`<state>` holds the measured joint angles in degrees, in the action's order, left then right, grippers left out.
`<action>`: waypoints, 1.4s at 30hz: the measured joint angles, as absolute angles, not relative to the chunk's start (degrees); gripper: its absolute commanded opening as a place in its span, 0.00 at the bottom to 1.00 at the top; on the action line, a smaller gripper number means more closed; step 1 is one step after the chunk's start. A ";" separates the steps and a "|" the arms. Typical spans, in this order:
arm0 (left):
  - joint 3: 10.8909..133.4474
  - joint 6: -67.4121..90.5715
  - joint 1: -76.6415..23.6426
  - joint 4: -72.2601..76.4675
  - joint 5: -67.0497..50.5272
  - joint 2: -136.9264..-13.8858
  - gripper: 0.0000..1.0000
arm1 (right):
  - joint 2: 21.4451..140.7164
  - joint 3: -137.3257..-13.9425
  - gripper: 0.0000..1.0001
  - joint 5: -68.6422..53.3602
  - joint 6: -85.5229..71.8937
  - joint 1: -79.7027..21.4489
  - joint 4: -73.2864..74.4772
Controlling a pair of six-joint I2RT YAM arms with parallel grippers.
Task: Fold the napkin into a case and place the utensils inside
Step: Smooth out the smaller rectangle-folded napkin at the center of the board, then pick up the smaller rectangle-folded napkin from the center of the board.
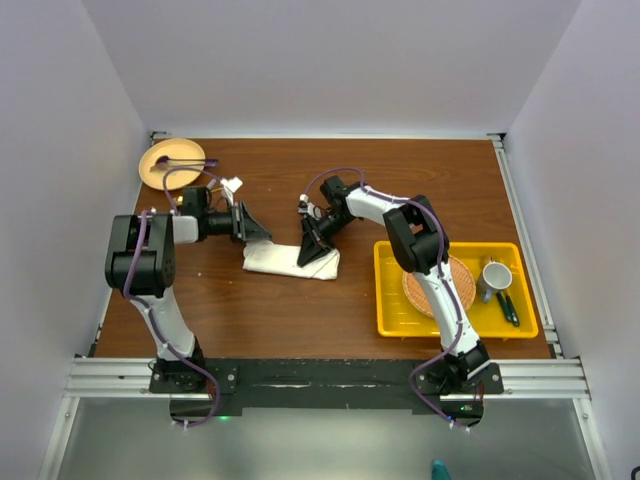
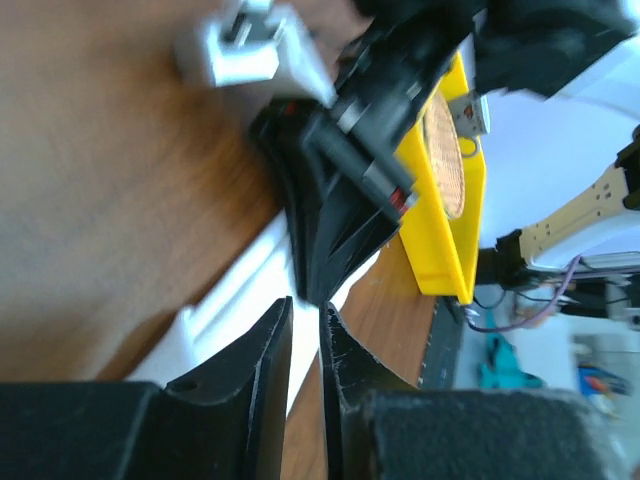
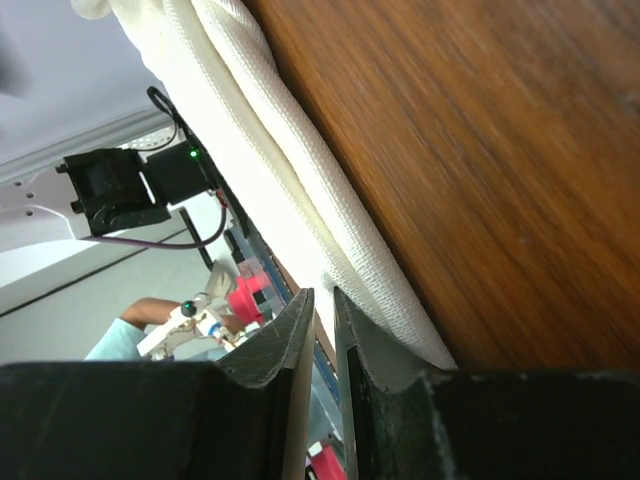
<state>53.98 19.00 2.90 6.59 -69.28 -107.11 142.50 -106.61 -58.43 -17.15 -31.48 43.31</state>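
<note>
The cream-white napkin lies folded into a narrow rectangle at the table's middle. It also shows in the left wrist view and the right wrist view. My left gripper is at its far left corner, jaws closed to a thin slit with nothing seen between them. My right gripper rests on the cloth's right end, also closed to a thin slit, with the cloth's folded edge beside one finger. The two grippers' tips are a short way apart. A gold utensil is partly visible beside my left arm.
A tan plate with a purple utensil sits at the back left. A yellow tray at the right holds a woven orange mat, a mug and dark green-handled utensils.
</note>
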 measured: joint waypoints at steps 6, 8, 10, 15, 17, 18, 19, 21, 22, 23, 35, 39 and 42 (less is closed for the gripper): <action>50.57 18.81 0.95 4.10 -68.40 -113.67 0.15 | 142.52 -106.69 0.20 -58.43 -17.17 -31.48 43.31; 50.59 17.98 1.19 3.07 -68.18 -115.09 0.13 | 142.56 -106.72 0.20 -58.46 -17.19 -31.48 43.31; 51.00 17.54 1.72 2.20 -68.97 -116.22 0.12 | 142.56 -106.72 0.21 -58.46 -17.17 -31.48 43.31; 54.35 13.67 2.31 -3.97 -71.33 -119.02 0.11 | 142.56 -107.22 0.32 -59.09 -16.84 -31.48 43.72; 55.46 11.97 2.46 -6.42 -71.99 -119.68 0.11 | 142.56 -108.68 0.38 -58.74 -15.64 -31.48 44.66; 55.83 11.09 2.50 -7.42 -72.12 -119.85 0.11 | 142.56 -110.15 0.44 -58.13 -14.74 -31.46 45.56; 56.21 10.00 2.50 -8.58 -72.14 -119.96 0.11 | 142.58 -111.81 0.48 -57.43 -13.76 -31.44 46.04; 56.82 7.97 2.50 -10.46 -72.05 -120.03 0.11 | 142.58 -115.68 0.54 -56.16 -11.55 -31.20 46.89; 57.10 6.92 2.50 -11.40 -72.03 -120.05 0.11 | 142.58 -117.95 0.55 -55.72 -10.31 -31.07 46.98; 57.32 6.02 2.50 -12.16 -72.01 -120.07 0.11 | 142.58 -119.28 0.57 -55.42 -9.67 -31.03 47.03; 60.25 -3.79 1.65 -20.80 -70.06 -120.11 0.11 | 148.20 -127.61 0.71 -53.60 0.25 -32.49 47.75; 60.73 -6.24 1.37 -22.44 -69.73 -120.11 0.10 | 148.07 -127.46 0.70 -53.74 2.79 -34.33 47.86; 60.88 -7.20 1.28 -23.03 -69.69 -120.11 0.10 | 147.76 -126.76 0.67 -54.17 4.91 -35.64 47.99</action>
